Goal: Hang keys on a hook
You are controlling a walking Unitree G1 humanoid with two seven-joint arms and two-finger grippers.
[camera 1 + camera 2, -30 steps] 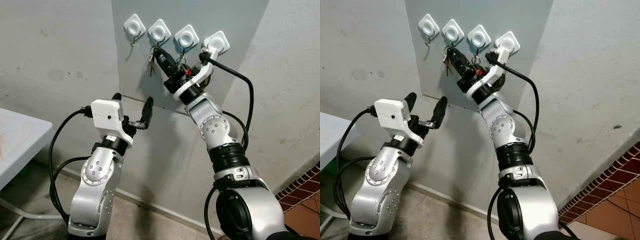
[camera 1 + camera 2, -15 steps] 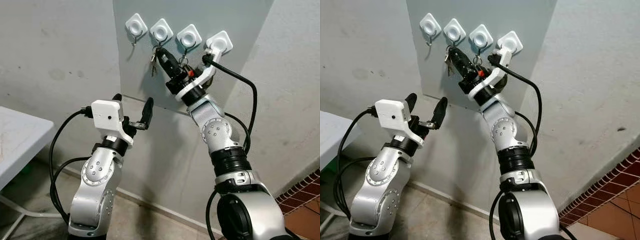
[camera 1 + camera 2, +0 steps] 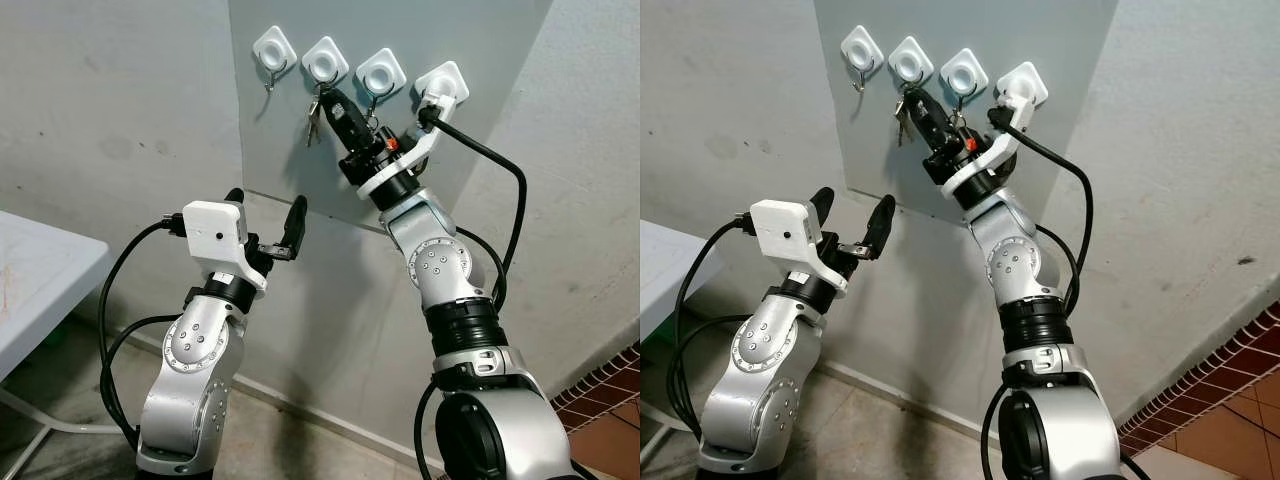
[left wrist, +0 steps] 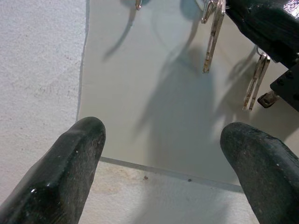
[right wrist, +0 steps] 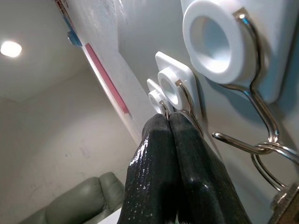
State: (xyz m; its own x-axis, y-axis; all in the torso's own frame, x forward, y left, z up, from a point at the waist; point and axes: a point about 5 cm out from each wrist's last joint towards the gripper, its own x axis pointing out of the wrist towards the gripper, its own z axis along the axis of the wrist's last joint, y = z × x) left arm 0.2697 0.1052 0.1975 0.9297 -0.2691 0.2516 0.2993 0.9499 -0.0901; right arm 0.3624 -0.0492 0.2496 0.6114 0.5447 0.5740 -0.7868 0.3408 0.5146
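Item: right gripper (image 3: 332,100), raised to the grey wall panel (image 3: 480,60). Its fingers (image 5: 174,163) are pressed together, tips just under the second hook (image 3: 324,63) of a row of four white hooks. Whether anything is pinched between them cannot be told.

Item: keys (image 3: 313,112), hanging from the second hook, touching the fingers' near side. A second ring (image 5: 268,154) is seen on the third hook (image 3: 380,72), beside the fingers.

Item: left gripper (image 3: 268,225), held low before the panel's bottom edge, fingers (image 4: 70,158) spread, nothing between them.

Handling note: judged nearly done; the ring should be confirmed seated in the hook's bend, then the fingers drawn down and away without snagging it.

Change since one second ago: the right arm is extended further up; the fingers are closer to the hook.
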